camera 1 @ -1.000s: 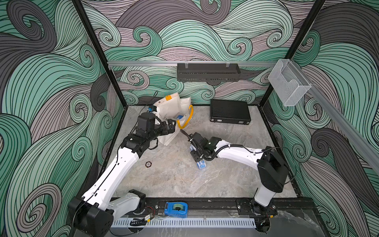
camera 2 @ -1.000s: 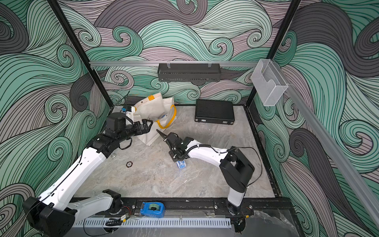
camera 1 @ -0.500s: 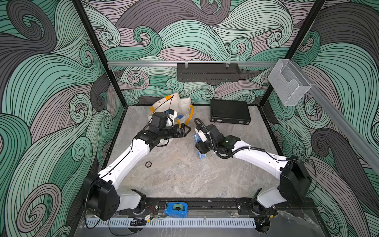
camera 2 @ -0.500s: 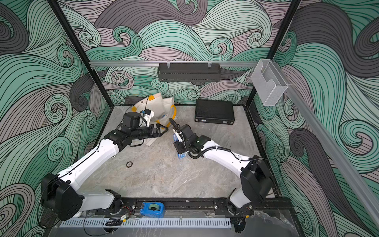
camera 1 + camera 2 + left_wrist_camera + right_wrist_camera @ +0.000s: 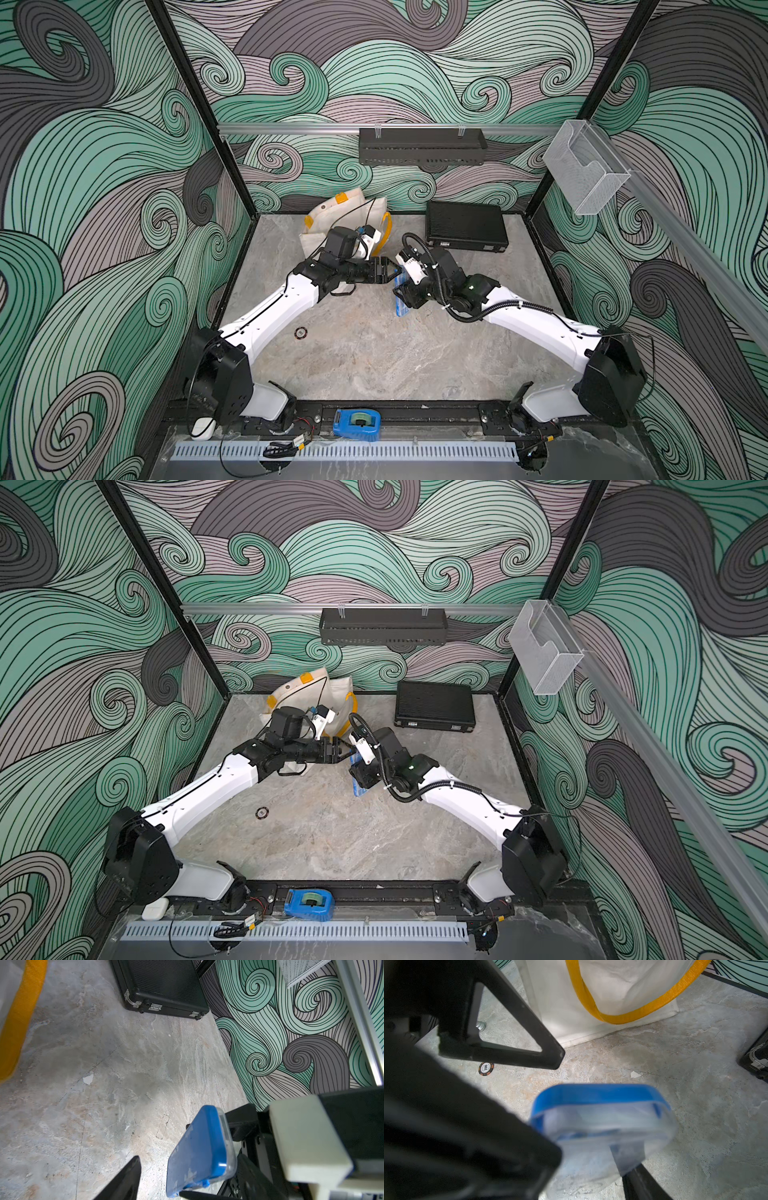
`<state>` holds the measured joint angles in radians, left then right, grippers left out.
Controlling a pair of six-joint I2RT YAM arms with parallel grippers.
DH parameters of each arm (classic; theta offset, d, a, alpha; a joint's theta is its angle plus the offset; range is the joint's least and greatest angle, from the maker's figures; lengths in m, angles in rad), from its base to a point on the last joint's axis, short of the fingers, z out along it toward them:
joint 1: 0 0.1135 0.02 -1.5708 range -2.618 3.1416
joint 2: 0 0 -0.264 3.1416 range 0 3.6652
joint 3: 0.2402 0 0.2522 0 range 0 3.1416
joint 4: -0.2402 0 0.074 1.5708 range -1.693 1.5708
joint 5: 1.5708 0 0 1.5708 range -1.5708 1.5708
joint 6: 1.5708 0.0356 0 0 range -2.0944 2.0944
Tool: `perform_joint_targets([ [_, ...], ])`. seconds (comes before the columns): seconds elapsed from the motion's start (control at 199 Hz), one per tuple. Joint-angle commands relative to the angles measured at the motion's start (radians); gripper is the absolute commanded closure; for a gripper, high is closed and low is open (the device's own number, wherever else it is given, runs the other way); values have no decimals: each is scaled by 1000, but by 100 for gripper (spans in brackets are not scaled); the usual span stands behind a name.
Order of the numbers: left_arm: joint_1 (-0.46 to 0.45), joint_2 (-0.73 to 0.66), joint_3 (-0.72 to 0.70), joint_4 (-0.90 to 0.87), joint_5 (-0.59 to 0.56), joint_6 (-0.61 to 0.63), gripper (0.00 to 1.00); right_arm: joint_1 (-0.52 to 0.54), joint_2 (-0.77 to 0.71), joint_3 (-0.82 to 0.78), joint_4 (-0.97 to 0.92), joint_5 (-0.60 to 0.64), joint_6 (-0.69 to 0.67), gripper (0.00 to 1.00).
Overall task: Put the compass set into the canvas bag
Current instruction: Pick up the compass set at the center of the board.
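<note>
The compass set [image 5: 401,306] [image 5: 360,788] is a slim blue case with a clear lid. My right gripper [image 5: 406,292] [image 5: 591,1167] is shut on it and holds it on end above the table. My left gripper [image 5: 392,272] [image 5: 347,754] [image 5: 160,1178] reaches in from the left, open, its jaws on either side of the case's upper end [image 5: 199,1151]. One finger is at the case's corner; the other stands clear of it. The off-white canvas bag [image 5: 332,216] [image 5: 299,692] [image 5: 612,991] with yellow handles stands at the back left, behind the left wrist.
A flat black hard case [image 5: 465,226] [image 5: 434,704] [image 5: 162,985] lies at the back right. A poker chip [image 5: 300,332] [image 5: 486,1068] lies on the table beside the left arm. A blue tape dispenser [image 5: 357,422] sits on the front rail. A wire-mesh holder [image 5: 582,166] hangs on the right wall.
My left arm swung from the bag toward the centre and its jaws have narrowed around the case end. My right gripper carried the compass set up and back to meet it.
</note>
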<state>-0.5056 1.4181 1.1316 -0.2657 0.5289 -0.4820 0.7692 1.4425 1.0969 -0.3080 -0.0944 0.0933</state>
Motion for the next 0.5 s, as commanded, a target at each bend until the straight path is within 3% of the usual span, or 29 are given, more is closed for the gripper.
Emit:
perform_joint_targets([
  [0.0,-3,-2,40,-12,0,28,27,-1,-17,4,24,-13,3,42],
  [0.306,-4,-6,26,14,36,56,28,-4,-3,13,21,-24,-14,42],
  [0.497,-18,28,40,-1,62,77,38,-4,18,35,7,-32,-17,42],
])
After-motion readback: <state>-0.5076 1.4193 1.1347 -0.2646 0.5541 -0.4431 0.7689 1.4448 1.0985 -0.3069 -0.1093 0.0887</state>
